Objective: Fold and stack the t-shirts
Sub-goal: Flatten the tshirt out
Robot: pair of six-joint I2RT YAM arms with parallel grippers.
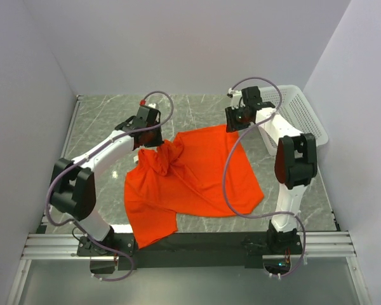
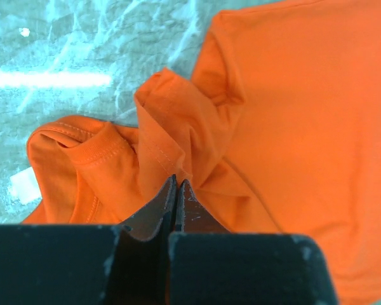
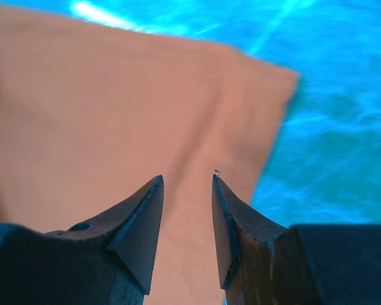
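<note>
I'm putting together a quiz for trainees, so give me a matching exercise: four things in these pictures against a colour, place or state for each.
Things:
1 t-shirt
2 basket
3 left claw
4 right claw

States:
A white, at the far right corner
B open above the t-shirt's corner
C orange, rumpled
D shut, above bunched fabric

Pairs: 1-C, 2-A, 3-D, 4-B

Plain orange-red t-shirt [image 1: 203,181], white mesh basket [image 1: 305,114], marbled table [image 1: 108,114], perhaps grey-green
</note>
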